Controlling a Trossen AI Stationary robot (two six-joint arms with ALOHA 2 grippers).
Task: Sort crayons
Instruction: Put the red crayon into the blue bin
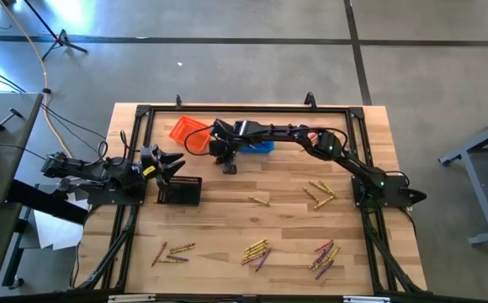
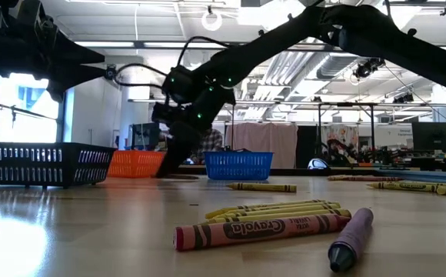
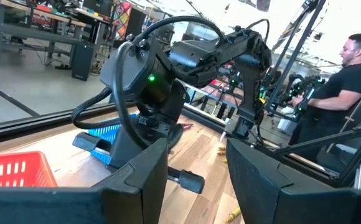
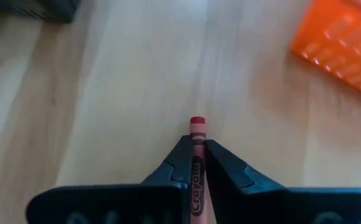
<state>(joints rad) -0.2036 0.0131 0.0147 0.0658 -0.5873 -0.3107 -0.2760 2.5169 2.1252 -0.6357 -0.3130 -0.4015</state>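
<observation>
We see the right gripper (image 4: 197, 155) pinching a red crayon (image 4: 196, 140) tight between its two fingers. The tip of the red crayon sticks out past the fingers, over the bare wood of the table (image 1: 252, 223). From above, this right gripper (image 1: 227, 164) hangs low just beside the orange basket (image 1: 189, 133), with the blue basket (image 1: 257, 146) right next to it on the other side.

The left gripper (image 1: 167, 162) waits at the table's edge, just beside the black basket (image 1: 181, 190). Its fingers (image 3: 137, 180) are partly open and hold nothing.

The other crayons lie well apart from the orange basket. One yellow crayon (image 1: 258, 200) lies alone past the black basket. A small yellow group (image 1: 320, 192) lies near the right arm's base. Three mixed piles (image 1: 257, 252) of yellow, red and purple crayons lie along the table edge farthest from the orange basket.

In the low view, a red crayon (image 2: 261, 229) and a purple one (image 2: 351, 238) lie close to the camera. A person (image 3: 342, 81) in a black shirt sits in the room behind the table
</observation>
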